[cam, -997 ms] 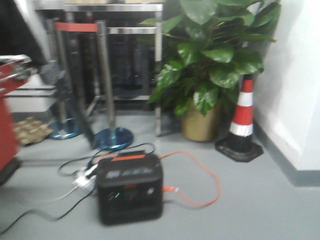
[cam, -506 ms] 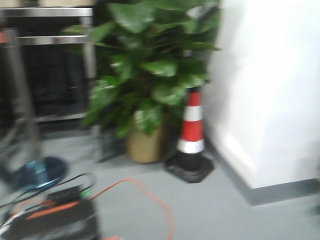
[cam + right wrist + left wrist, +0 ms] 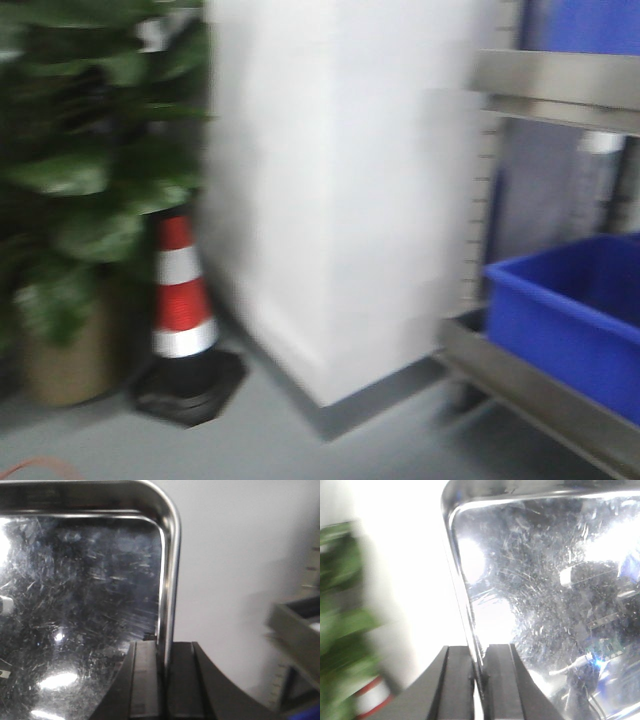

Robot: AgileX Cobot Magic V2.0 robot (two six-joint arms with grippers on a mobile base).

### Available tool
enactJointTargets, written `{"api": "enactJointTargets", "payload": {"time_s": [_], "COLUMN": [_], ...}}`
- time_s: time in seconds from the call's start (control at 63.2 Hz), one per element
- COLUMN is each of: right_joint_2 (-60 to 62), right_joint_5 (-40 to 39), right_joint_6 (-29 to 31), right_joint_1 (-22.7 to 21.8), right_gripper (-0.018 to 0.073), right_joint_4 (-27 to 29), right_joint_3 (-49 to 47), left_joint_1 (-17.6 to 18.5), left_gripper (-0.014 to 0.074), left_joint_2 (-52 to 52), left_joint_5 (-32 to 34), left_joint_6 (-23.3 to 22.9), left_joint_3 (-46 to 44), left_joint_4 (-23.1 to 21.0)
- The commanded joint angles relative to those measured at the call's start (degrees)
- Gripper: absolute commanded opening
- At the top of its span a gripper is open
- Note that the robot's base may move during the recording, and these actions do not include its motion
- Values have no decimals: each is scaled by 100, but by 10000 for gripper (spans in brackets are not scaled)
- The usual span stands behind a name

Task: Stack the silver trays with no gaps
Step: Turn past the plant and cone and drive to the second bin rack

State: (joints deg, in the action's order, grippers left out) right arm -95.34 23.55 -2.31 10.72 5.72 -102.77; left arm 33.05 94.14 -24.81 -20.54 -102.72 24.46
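A silver tray (image 3: 545, 590) fills the left wrist view, its scratched shiny bottom facing the camera. My left gripper (image 3: 479, 677) is shut on its left rim. The right wrist view shows a silver tray (image 3: 80, 595) of the same scratched steel, and my right gripper (image 3: 165, 667) is shut on its right rim. Whether both arms hold one tray or two, I cannot tell. Neither the grippers nor any tray appears in the front view.
A white pillar (image 3: 330, 190) stands ahead. To its left are a red-and-white traffic cone (image 3: 183, 305) and a potted plant (image 3: 70, 200). At right, a steel rack shelf (image 3: 530, 385) carries a deep blue bin (image 3: 575, 320), with another steel shelf (image 3: 560, 90) above.
The front view has swung to the right: the black power box and stanchions have left the frame, the plant, cone and pillar slid to the left, and the rack and blue bin have come in.
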Motion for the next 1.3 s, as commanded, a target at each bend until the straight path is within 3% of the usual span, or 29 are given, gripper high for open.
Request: {"api": "enactJointTargets", "payload": {"time_s": [0.0, 1.281], "right_joint_2": [64, 64], "right_joint_5": [-302, -302], "right_joint_6": [78, 78], "right_joint_1": [40, 40], "right_gripper": [-81, -81], "right_joint_4": [27, 27], "right_joint_3": [-67, -67], "left_joint_1": [83, 83], "left_gripper": [11, 11], "left_joint_2": [-51, -51], "left_joint_5": [336, 327], "left_joint_6": [59, 59], "left_joint_3": [-40, -40], "left_joint_4": [-69, -69]}}
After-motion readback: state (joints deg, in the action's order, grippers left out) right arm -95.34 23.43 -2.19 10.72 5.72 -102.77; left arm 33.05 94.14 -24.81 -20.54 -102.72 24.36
